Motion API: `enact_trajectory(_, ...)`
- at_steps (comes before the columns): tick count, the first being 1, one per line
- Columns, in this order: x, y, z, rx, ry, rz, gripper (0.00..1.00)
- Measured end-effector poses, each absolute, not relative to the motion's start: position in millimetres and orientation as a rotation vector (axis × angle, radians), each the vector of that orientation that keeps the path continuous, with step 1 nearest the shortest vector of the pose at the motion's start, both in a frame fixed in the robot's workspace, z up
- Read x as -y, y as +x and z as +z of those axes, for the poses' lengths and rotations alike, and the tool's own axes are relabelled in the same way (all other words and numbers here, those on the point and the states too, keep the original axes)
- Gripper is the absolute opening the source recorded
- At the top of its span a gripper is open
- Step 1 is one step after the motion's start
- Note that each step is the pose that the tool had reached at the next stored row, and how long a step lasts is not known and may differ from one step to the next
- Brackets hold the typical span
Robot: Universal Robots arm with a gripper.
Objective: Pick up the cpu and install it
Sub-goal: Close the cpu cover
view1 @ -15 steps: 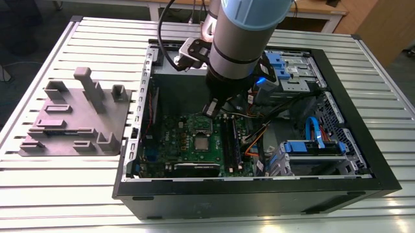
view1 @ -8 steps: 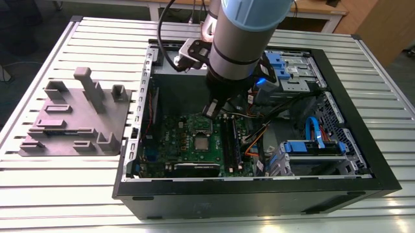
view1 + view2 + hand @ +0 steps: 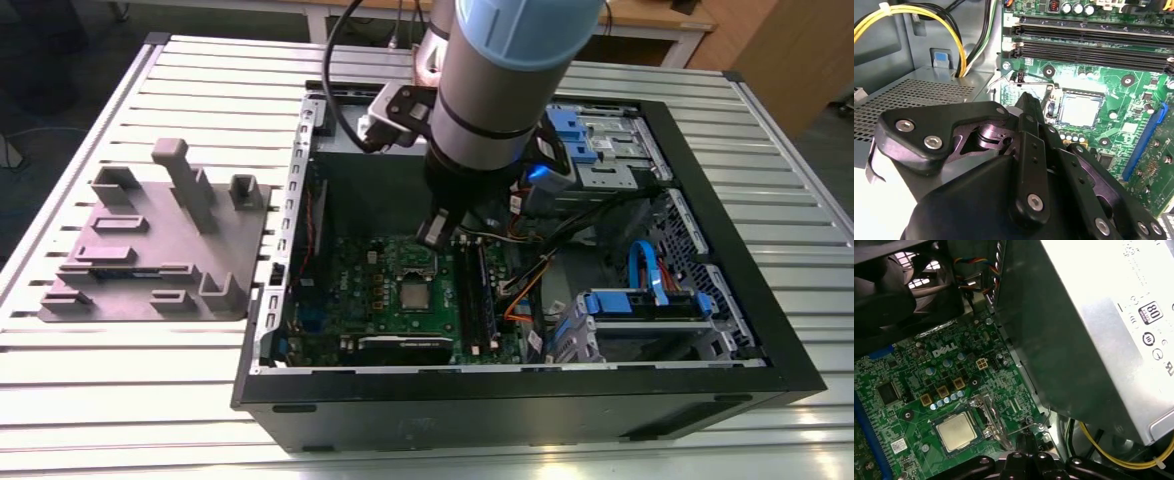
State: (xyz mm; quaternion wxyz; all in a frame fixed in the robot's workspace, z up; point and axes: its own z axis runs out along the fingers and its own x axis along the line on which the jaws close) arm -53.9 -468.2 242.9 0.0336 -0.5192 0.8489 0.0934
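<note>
one cpu seated in the motherboard socket, tool above it

a single cpu [image 3: 955, 431], flat, square and pale silver with a thin dark rim, lies in its socket at the lower middle of the first wrist view and right of centre in the second wrist view [image 3: 1080, 110]. one tool [image 3: 437, 232] hangs inside the open computer case [image 3: 747, 270]; its fingertips are shut on nothing. one grey tray [image 3: 147, 250] sits on the counter [image 3: 80, 400], left.

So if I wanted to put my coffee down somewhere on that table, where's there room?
The slatted table is bare in front of the grey tray and along the exterior view's right of the computer case. Inside the case it is crowded: motherboard, cables, arm.
</note>
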Motion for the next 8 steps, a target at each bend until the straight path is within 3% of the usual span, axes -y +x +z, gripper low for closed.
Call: enact_trajectory(8,472.3,-54.0,242.9,-2.611,-1.597,0.287,0.1)
